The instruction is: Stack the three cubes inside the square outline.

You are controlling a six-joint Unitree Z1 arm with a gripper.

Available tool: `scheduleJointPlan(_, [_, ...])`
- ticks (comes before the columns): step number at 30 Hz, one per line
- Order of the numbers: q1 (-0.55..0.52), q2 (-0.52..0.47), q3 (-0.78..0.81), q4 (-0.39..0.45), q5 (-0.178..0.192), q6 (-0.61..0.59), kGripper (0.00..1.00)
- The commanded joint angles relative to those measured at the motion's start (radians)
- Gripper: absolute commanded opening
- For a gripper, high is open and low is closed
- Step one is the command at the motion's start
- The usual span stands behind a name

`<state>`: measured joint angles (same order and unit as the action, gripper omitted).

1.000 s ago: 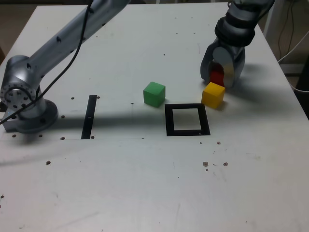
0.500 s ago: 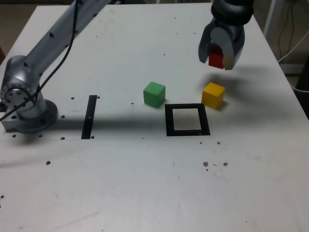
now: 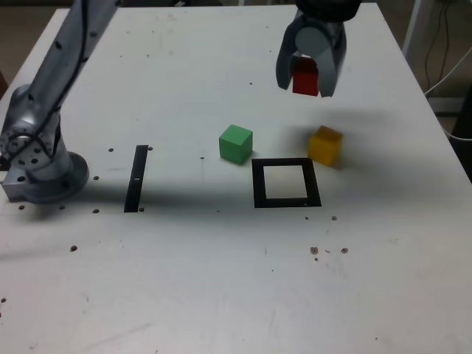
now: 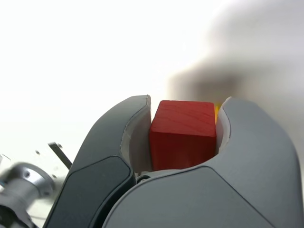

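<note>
My gripper (image 3: 305,82) hangs in the air above the table's far side, shut on the red cube (image 3: 304,80). The wrist view shows the red cube (image 4: 183,134) clamped between both grey fingers (image 4: 114,156). On the table, the yellow cube (image 3: 325,145) rests just beyond the far right corner of the square outline (image 3: 286,184), as the exterior view shows it. The green cube (image 3: 236,143) sits off the outline's far left corner. The outline's white centre holds nothing.
A straight black strip (image 3: 136,178) lies toward the exterior view's left, near the arm's grey base (image 3: 37,158). Small dark specks dot the white table (image 3: 221,280). Cables hang past the table's right edge (image 3: 450,66).
The gripper has lifted the red cube off the table beside the yellow cube and carried it up and toward the exterior view's left. The yellow and green cubes stayed put.
</note>
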<state>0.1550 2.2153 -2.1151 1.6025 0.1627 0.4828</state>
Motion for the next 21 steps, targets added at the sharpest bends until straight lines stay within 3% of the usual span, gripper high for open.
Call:
scheduleJointPlan(1, [-0.016, -0.030, 0.035, 0.009, -0.015, -0.051, 0.39])
scheduleJointPlan(12, [-0.101, -0.074, 0.142, 0.000, -0.091, -0.258, 0.39])
scheduleJointPlan(21, [-0.147, -0.083, 0.196, -0.027, -0.120, -0.355, 0.39])
